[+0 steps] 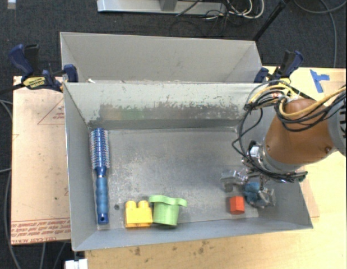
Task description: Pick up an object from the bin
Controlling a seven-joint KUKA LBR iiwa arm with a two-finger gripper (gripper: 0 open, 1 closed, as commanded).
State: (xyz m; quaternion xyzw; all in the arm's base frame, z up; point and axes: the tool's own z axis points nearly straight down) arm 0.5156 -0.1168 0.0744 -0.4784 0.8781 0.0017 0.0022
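- Camera view: grey metal bin (162, 122), floor mostly bare, a few loose things along the left and front.
- Arm enters from the right, with an orange-brown cover (299, 136) on the wrist and a bundle of cables (263, 97) above it.
- Gripper (250, 188) sits low in the front right corner, close to the floor.
- Claw state: cannot tell whether it is apart or together, as the metal parts overlap from this angle.
- Small blue piece (253, 193) lies right under the gripper; cannot tell whether it is gripped.
- Small orange-red block (236, 205) rests on the floor just beside the gripper, on its left and front side.
- Blue hairbrush (100, 175) lies along the left wall, bristle end towards the back.
- Yellow toy brick (137, 213) and green cup (166, 210) lie touching at the front wall, well apart from the gripper.
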